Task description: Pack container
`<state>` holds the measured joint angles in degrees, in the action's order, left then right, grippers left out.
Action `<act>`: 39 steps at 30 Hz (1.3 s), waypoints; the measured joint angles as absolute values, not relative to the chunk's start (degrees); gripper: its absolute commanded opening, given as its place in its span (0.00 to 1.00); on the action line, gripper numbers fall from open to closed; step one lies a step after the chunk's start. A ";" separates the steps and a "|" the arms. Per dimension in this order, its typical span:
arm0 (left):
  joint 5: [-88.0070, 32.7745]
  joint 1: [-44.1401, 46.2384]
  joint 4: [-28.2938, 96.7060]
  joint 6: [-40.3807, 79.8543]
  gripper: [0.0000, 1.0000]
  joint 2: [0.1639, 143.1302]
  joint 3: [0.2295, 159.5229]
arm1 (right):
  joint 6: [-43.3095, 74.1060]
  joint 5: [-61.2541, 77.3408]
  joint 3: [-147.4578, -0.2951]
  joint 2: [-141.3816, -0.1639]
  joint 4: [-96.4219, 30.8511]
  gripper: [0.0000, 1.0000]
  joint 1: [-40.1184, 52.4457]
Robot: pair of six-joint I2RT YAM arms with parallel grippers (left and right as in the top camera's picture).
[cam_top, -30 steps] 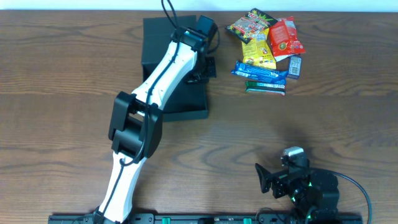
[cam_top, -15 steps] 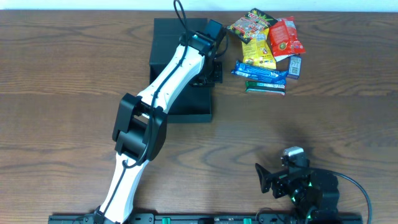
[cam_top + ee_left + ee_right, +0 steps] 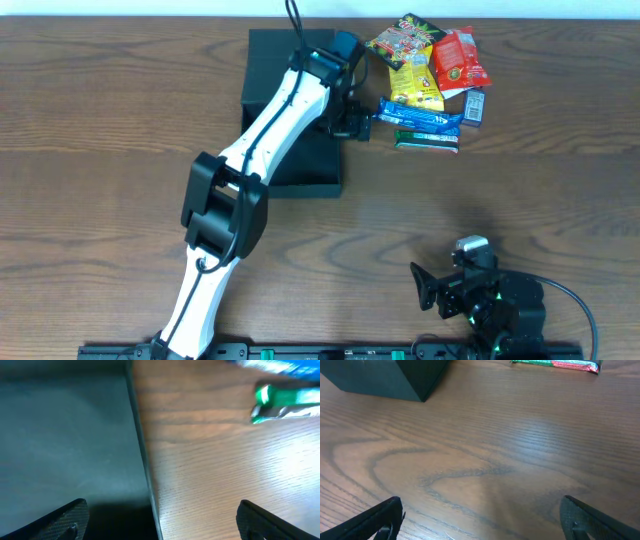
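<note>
My left hand (image 3: 357, 123) released, fingers wide, hovering over right edge of box (image 3: 305, 165), grasping nothing. Box sits by back edge of worktop (image 3: 520, 190), left of middle. Snacks (image 3: 430, 70) heaped just right of it; green bar (image 3: 427, 142) nearest my left hand. My right hand (image 3: 425, 285) released too, empty, low near front edge, right side.

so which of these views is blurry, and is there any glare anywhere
Left wrist: soft throughout, the green bar smeared, the container edge fuzzy, pale glare on the table. Right wrist: wood grain crisp, a mild sheen mid-frame. Overhead: sharp and evenly lit, no strong glare.
</note>
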<state>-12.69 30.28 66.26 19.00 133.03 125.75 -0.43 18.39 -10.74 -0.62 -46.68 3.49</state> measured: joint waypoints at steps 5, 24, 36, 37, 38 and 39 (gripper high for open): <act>-3.84 30.24 69.60 17.72 0.95 126.72 129.19 | -0.43 18.39 -10.74 -0.62 -46.70 0.99 3.49; 9.45 29.43 89.58 10.63 0.95 109.67 131.07 | -0.43 18.37 -10.74 -0.62 -46.68 0.99 3.49; 9.21 30.13 92.29 7.44 0.95 87.44 130.58 | -0.43 18.39 -10.74 -0.62 -46.68 0.99 3.49; 9.21 30.13 92.29 7.40 0.95 85.01 129.97 | -0.43 18.39 -10.74 -0.62 -46.68 0.99 3.49; 9.23 30.13 92.29 7.40 0.95 81.91 128.84 | -0.43 18.39 -10.74 -0.62 -46.68 0.99 3.49; 9.26 30.13 92.25 7.38 0.96 79.29 127.39 | -0.43 18.39 -10.74 -0.62 -46.68 0.99 3.49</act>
